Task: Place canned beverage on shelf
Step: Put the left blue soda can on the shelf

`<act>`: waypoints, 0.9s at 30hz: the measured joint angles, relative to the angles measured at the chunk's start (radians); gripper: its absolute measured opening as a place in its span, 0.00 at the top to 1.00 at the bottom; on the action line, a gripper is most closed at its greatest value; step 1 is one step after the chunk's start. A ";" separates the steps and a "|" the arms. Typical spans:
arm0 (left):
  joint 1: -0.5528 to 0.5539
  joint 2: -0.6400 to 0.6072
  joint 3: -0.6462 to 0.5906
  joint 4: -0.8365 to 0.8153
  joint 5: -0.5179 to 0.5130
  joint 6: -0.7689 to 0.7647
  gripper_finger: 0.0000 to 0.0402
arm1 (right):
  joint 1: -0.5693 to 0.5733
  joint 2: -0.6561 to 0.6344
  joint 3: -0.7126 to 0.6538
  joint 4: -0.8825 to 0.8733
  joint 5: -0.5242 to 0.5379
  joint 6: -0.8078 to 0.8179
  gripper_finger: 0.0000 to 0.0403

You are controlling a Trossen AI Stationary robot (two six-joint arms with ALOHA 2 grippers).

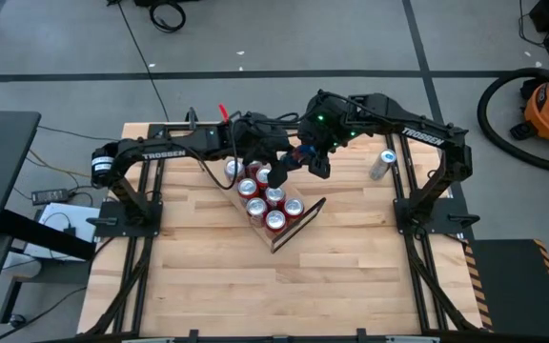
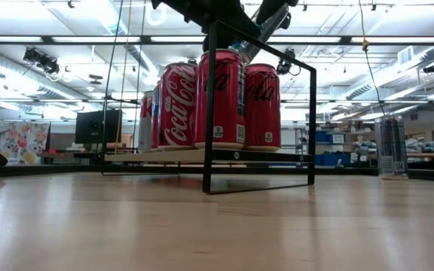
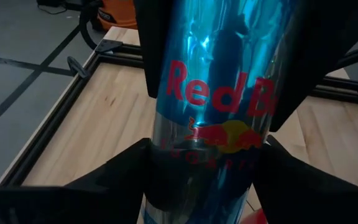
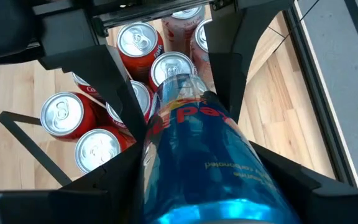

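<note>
A blue and silver Red Bull can (image 3: 219, 93) hangs tilted in the air between both grippers, above the red cola cans (image 1: 265, 195). Those cans stand on the shelf, a light-wood plank (image 1: 298, 227) with a black wire frame (image 2: 258, 120) at its end. My right gripper (image 4: 197, 180) is shut on the blue can's upper part. My left gripper (image 3: 207, 168) comes from the opposite side, its fingers against the can's lower part. In the high view the two grippers meet over the shelf's far end (image 1: 298, 157). My left gripper has the blue can's lower part, below the logo (image 3: 166, 155), between its two fingers, one on each side, lying across the can. The can is clear of the shelf and the cola cans. My right gripper pinches the can's upper part (image 4: 160, 155) between its two fingers, slanting down from above and lying across the can. The can is tilted, and its lower end (image 4: 179, 84) points down toward the cola cans.
Several red cola cans fill the plank in two rows. Another silver and blue can (image 1: 382, 164) stands alone on the table to the right of the shelf. Bare wood lies toward the near edge (image 1: 284, 295).
</note>
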 joint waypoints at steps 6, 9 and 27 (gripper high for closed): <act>0.000 0.000 -0.001 0.008 -0.001 0.000 0.37 | 0.000 0.000 0.000 0.001 0.000 0.008 0.34; 0.001 0.000 -0.001 0.013 -0.002 -0.004 0.37 | 0.000 -0.001 0.000 0.003 0.006 0.034 0.31; 0.002 -0.002 -0.001 0.021 -0.062 -0.007 0.37 | -0.034 -0.118 0.001 0.028 0.017 0.119 0.14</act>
